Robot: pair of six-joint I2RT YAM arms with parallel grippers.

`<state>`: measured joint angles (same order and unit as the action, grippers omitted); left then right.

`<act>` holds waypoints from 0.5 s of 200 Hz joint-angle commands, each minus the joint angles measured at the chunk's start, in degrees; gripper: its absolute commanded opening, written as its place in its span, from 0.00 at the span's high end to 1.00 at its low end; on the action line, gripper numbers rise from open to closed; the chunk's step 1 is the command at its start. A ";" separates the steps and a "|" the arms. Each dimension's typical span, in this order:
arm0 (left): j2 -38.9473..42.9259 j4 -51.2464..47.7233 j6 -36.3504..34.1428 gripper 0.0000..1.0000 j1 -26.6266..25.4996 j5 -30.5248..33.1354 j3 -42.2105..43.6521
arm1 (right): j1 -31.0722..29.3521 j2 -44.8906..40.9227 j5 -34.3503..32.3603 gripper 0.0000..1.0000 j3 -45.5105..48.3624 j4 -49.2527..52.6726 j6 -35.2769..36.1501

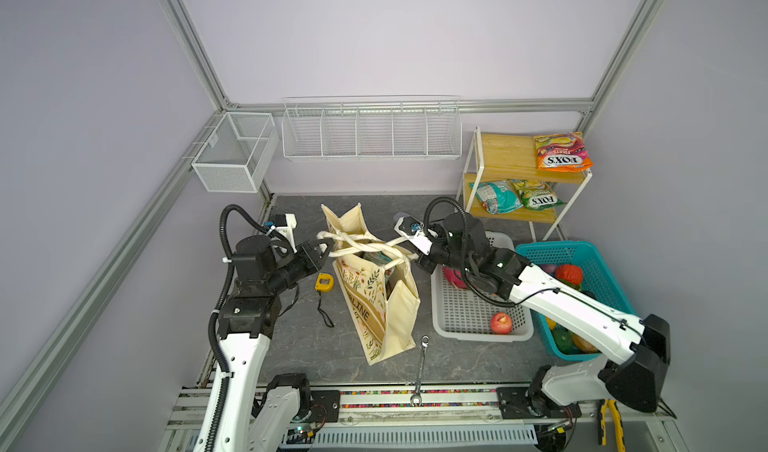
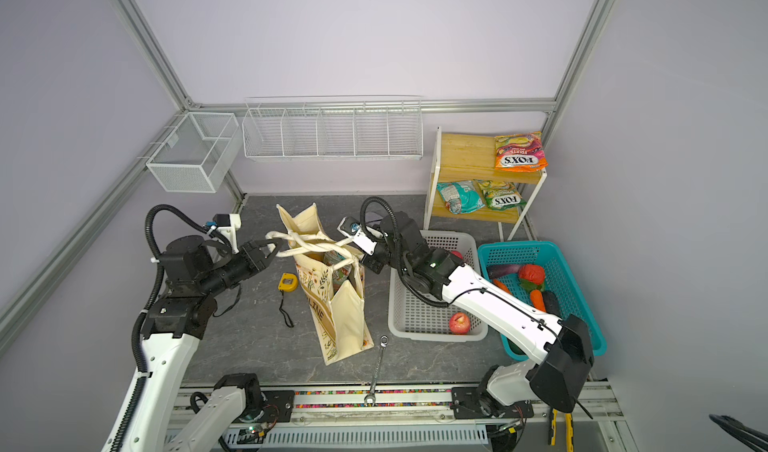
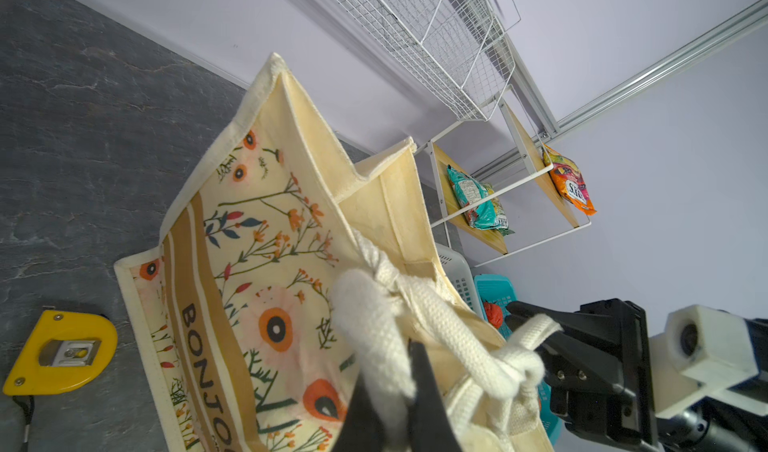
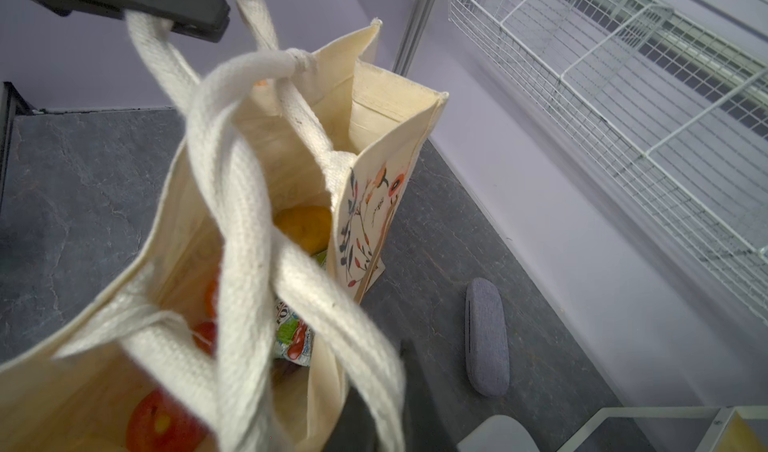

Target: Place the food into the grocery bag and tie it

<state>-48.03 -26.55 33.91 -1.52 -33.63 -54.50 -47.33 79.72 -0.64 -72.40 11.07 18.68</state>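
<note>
The cream floral grocery bag (image 1: 399,304) (image 2: 349,313) stands mid-table with its mouth open. Its white rope handles (image 1: 365,246) are crossed and looped over the mouth. My left gripper (image 1: 328,246) (image 3: 395,396) is shut on one handle at the bag's left. My right gripper (image 1: 415,257) (image 4: 382,421) is shut on the other handle at its right. Inside the bag lie a red apple (image 4: 162,425), an orange fruit (image 4: 303,225) and a snack packet (image 4: 295,338). Another apple (image 1: 500,323) sits in the grey basket (image 1: 482,335).
A teal basket (image 1: 552,248) of vegetables stands at the right. Three snack packets (image 1: 563,152) lie on the wooden shelf behind it. A yellow tape measure (image 1: 324,282), a wrench (image 1: 422,367) and a grey case (image 4: 486,338) lie near the bag.
</note>
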 commanded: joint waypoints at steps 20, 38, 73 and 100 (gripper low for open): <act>0.04 -3.29 -2.52 1.00 3.75 9.72 -1.05 | 7.31 -6.04 -10.96 0.93 3.76 0.68 -12.27; -0.13 -2.95 -2.42 1.00 5.45 9.64 -1.31 | 9.23 -7.47 -12.51 0.93 5.77 0.86 -16.39; -1.23 -1.77 -1.62 1.00 10.81 7.53 -2.57 | 12.70 -9.52 -15.26 0.93 9.50 2.86 -22.86; -2.40 -2.39 -1.74 1.00 15.15 7.66 -3.77 | 15.40 -11.12 -18.12 0.93 12.31 3.97 -27.10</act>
<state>-49.95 -29.02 33.95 6.11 -39.35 -54.63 -40.14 72.99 -0.10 -62.85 9.87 -1.04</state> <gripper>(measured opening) 0.069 0.108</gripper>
